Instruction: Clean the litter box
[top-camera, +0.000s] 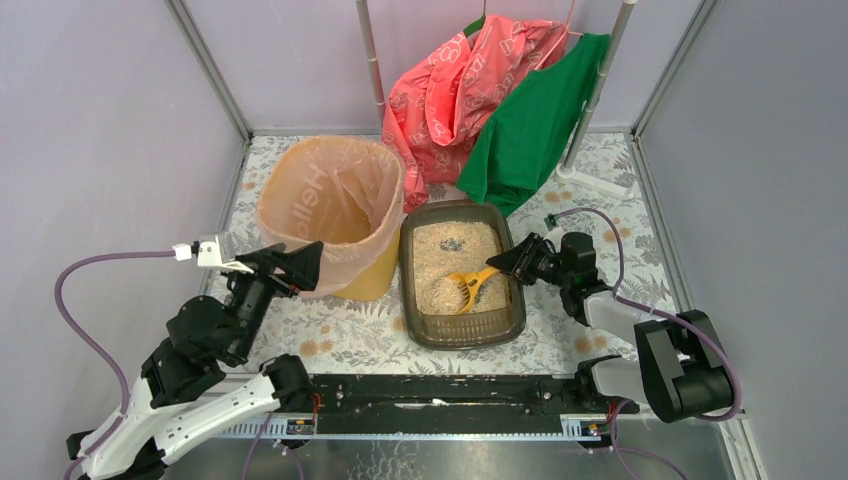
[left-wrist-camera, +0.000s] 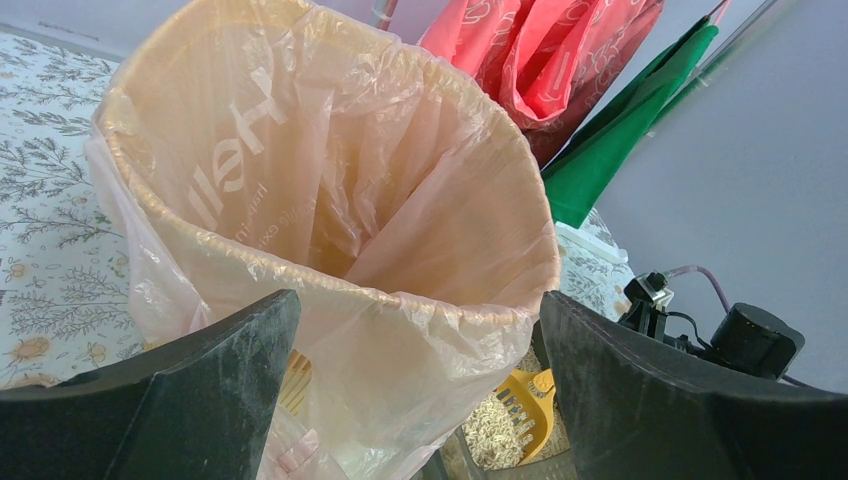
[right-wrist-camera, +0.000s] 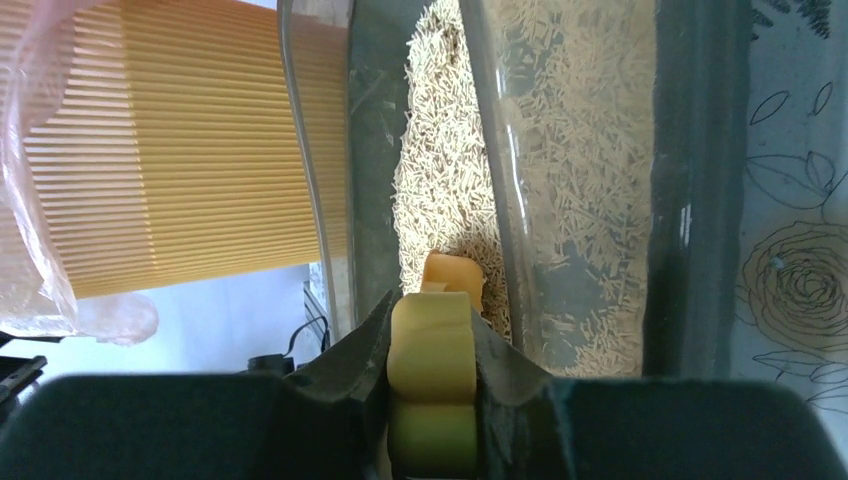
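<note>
The litter box (top-camera: 415, 320) is a dark grey-brown tray of beige granules in the middle of the table; its wall also shows in the right wrist view (right-wrist-camera: 690, 180). My right gripper (top-camera: 512, 262) is shut on the handle of a yellow slotted scoop (top-camera: 468, 286), whose head lies low in the litter near the front. The handle shows clamped between the fingers in the right wrist view (right-wrist-camera: 432, 350). My left gripper (top-camera: 300, 268) is open at the near side of the yellow bin with a peach liner (top-camera: 330, 215); the liner rim sits beyond its fingertips (left-wrist-camera: 420, 310).
A pink bag (top-camera: 455, 85) and a green cloth (top-camera: 530, 125) hang from a rack at the back. The bin stands just left of the litter box, touching or nearly so. Grey walls close in both sides. A black rail (top-camera: 440, 395) runs along the near edge.
</note>
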